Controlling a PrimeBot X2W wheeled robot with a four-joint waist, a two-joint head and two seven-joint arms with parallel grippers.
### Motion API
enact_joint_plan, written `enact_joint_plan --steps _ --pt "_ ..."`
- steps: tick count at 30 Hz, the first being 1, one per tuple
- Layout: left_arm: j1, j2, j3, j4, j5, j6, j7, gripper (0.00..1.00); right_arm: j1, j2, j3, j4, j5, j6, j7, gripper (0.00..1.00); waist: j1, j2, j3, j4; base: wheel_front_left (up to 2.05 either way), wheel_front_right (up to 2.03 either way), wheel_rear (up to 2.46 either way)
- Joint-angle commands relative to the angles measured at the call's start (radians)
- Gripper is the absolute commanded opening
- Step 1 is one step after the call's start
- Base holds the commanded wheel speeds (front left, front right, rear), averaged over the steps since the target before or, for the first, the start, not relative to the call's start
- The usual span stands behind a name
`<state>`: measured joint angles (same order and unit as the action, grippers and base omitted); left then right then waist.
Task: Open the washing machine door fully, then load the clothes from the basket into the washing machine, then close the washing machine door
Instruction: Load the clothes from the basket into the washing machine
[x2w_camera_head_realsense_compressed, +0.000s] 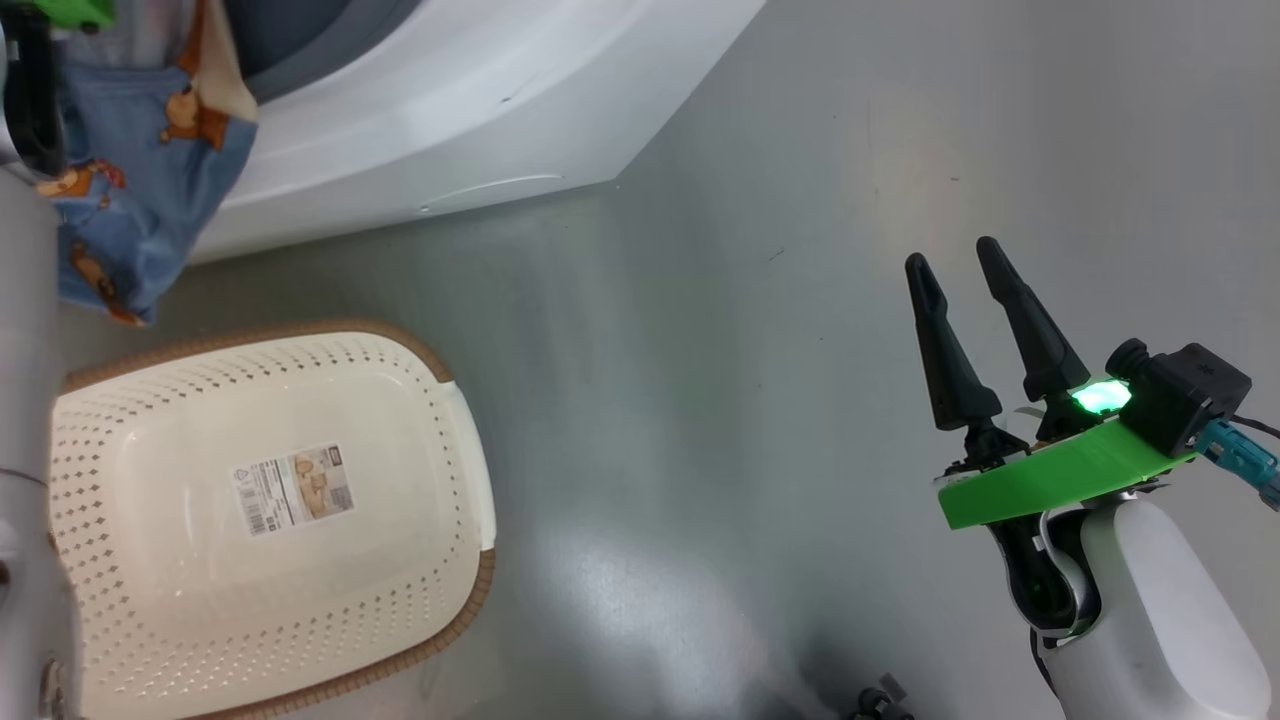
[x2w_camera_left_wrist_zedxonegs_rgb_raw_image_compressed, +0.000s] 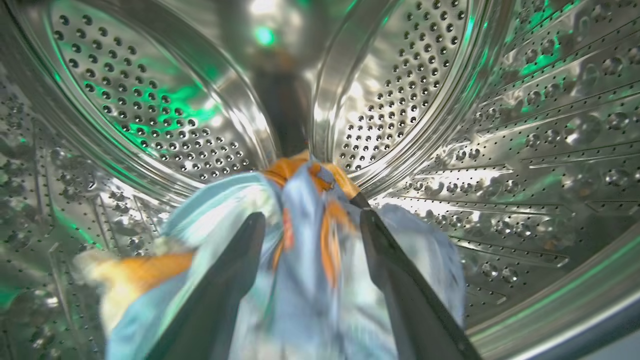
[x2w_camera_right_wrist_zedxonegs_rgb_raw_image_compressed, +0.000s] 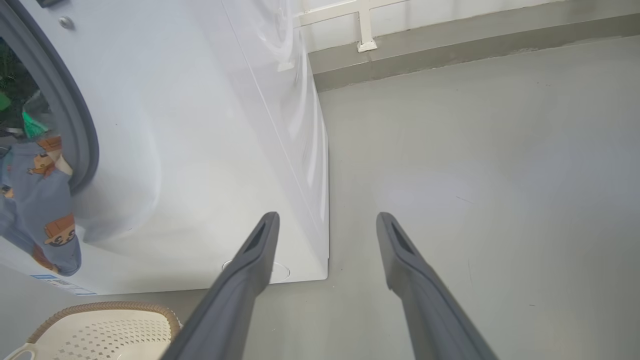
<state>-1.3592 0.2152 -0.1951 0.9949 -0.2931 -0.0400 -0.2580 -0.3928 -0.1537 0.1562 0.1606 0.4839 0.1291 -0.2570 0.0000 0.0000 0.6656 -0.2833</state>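
Observation:
My left gripper (x2w_camera_left_wrist_zedxonegs_rgb_raw_image_compressed: 310, 220) is deep inside the steel drum (x2w_camera_left_wrist_zedxonegs_rgb_raw_image_compressed: 150, 100) of the washing machine (x2w_camera_head_realsense_compressed: 450, 90). Its fingers stand apart, open, with the light blue bear-print clothes (x2w_camera_left_wrist_zedxonegs_rgb_raw_image_compressed: 300, 280) bunched between and below them. Part of the clothes (x2w_camera_head_realsense_compressed: 150, 170) hangs out over the grey gasket (x2w_camera_right_wrist_zedxonegs_rgb_raw_image_compressed: 75, 115) and down the white front. The cream basket (x2w_camera_head_realsense_compressed: 380, 560) sits on the floor below the opening with only its paper label (x2w_camera_head_realsense_compressed: 293, 490) inside. My right gripper (x2w_camera_head_realsense_compressed: 952, 255) hovers open over bare floor to the right, holding nothing. The washing machine door is out of view.
The grey floor (x2w_camera_head_realsense_compressed: 700, 350) stretches to the right of the machine toward a low wall base (x2w_camera_right_wrist_zedxonegs_rgb_raw_image_compressed: 450, 40). My pale left forearm (x2w_camera_head_realsense_compressed: 25, 400) runs along the head view's left edge, beside the basket. The machine's lower front corner (x2w_camera_right_wrist_zedxonegs_rgb_raw_image_compressed: 325, 270) stands near my right fingers.

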Motion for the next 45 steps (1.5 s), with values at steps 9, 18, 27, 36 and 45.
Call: enact_joint_plan --steps 9,18,27,36,45 --pt "0.009 0.026 0.004 -0.013 0.022 -0.029 -0.004 1.00 0.012 -0.004 0.019 -0.015 -0.010 0.002 -0.005 1.00 0.0000 0.0000 -0.018 0.025 0.00 0.00 0.00" --pt "0.095 0.014 0.015 -0.101 0.035 -0.045 -0.004 1.00 0.009 -0.010 0.009 -0.014 -0.008 0.002 -0.005 1.00 0.0000 0.0000 -0.040 0.055 0.00 0.00 0.00" --pt "0.245 0.005 0.037 -0.249 0.049 -0.049 -0.004 1.00 0.017 -0.015 0.004 -0.010 -0.006 0.002 -0.005 1.00 0.0000 0.0000 -0.068 0.078 0.00 0.00 0.00" --pt "0.440 -0.012 0.076 -0.434 0.044 -0.051 -0.004 1.00 0.024 -0.021 0.003 -0.007 -0.003 0.002 -0.005 1.00 0.0000 0.0000 -0.097 0.098 0.00 0.00 0.00" --pt "0.673 0.007 0.119 -0.668 0.044 -0.049 -0.004 1.00 0.029 -0.022 0.005 -0.010 -0.001 0.002 -0.005 1.00 0.0000 0.0000 -0.113 0.102 0.00 0.00 0.00"
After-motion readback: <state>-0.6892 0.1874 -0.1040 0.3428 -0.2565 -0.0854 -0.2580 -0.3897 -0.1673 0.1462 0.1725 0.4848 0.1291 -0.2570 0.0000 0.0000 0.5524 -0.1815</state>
